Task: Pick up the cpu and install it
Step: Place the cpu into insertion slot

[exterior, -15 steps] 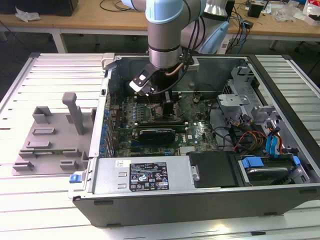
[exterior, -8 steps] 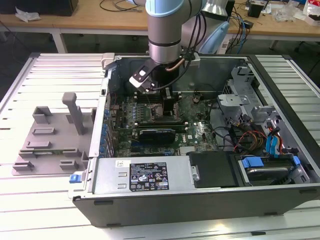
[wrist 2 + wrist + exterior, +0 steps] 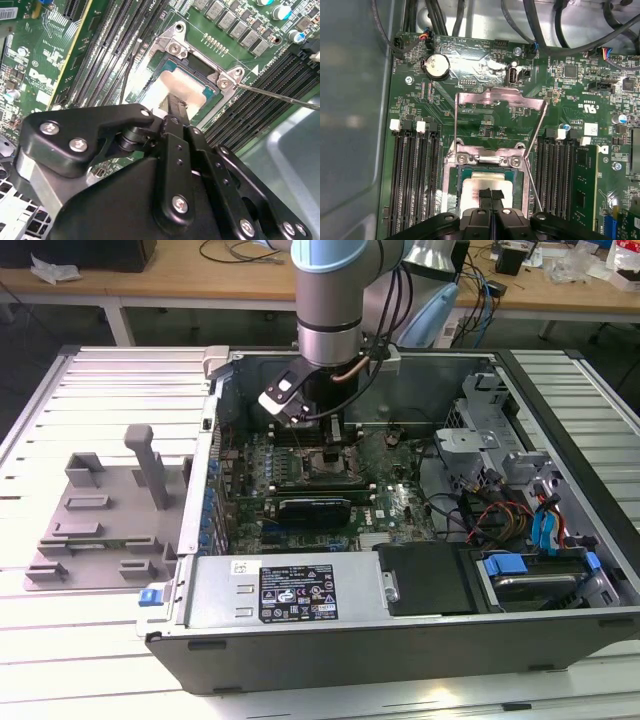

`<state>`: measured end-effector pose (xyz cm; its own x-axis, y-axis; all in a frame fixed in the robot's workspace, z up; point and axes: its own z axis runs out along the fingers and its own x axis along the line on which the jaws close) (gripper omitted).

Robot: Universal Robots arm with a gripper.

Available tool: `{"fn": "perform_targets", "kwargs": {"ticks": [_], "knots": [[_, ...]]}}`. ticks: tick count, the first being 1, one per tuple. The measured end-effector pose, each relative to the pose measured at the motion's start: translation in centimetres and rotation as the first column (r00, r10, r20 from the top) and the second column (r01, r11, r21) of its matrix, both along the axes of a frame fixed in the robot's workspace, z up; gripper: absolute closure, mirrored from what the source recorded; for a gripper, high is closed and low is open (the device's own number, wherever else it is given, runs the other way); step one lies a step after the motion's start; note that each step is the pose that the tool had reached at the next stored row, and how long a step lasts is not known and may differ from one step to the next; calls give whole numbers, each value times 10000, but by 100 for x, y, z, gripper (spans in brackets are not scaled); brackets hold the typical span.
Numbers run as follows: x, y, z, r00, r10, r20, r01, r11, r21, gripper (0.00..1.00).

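Small flat square cpu (image 3: pixel 472 187), silver-grey metal top: seated in the open dark socket frame (image 3: pixel 318 468), at 12 o'clock on the green motherboard (image 3: pixel 400 510) in the exterior view; fingers (image 3: pixel 486 196) clenched together, empty, at its top; probably light, stiff, slippery, fragile underneath; best held by opposite edges.

The arm (image 3: pixel 330 300) points straight down, with the claw (image 3: pixel 491 193) pinched closed.

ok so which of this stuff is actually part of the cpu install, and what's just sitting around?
In the job: cpu, lying in the socket; raised load plate; tool, shut, over the cpu.
Lying about: grey fixture at the exterior view's left; coin cell; memory slots; blue drive tray.
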<state>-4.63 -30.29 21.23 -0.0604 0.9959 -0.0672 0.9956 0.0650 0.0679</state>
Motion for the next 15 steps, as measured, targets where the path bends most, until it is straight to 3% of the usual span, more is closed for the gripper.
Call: {"fn": "perform_targets", "kwargs": {"ticks": [4,7,9,11,13,15], "knots": [[1,-3,4,10000,1,-11,-1,10000,7,89],[9,-16,3,10000,-30,-91,31,10000,78,89],[15,-29,2,9998,-80,-155,82,9998,171,89],[16,-49,-2,9997,-145,-193,153,9991,396,89],[16,-61,-3,9996,-164,-208,174,9985,517,89],[16,-70,-3,9996,-182,-221,195,9983,558,89]]}}
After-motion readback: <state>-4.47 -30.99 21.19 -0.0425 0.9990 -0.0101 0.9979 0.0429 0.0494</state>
